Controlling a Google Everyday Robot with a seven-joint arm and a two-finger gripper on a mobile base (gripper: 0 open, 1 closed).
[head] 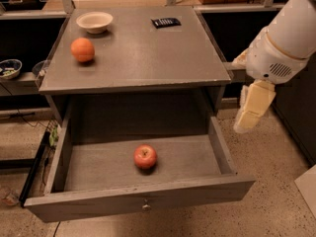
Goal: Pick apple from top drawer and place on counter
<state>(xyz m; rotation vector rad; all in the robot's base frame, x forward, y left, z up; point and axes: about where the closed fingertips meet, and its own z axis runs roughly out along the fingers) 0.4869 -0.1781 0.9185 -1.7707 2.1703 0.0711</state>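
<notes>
The red apple (145, 156) lies on the floor of the open top drawer (138, 201), near its middle front. The drawer is pulled fully out, with its small metal knob at the centre of the front panel. The grey counter (143, 53) is the cabinet's top, above the drawer. My gripper (247, 124) hangs from the white arm (286, 38) to the right of the cabinet, outside the drawer's right wall and above the floor. It is well apart from the apple and holds nothing that I can see.
On the counter are an orange (82, 50) at the left, a white bowl (94, 21) at the back left and a dark flat object (165, 22) at the back. Dark side shelves flank the cabinet; a bowl (9, 68) sits on the left one.
</notes>
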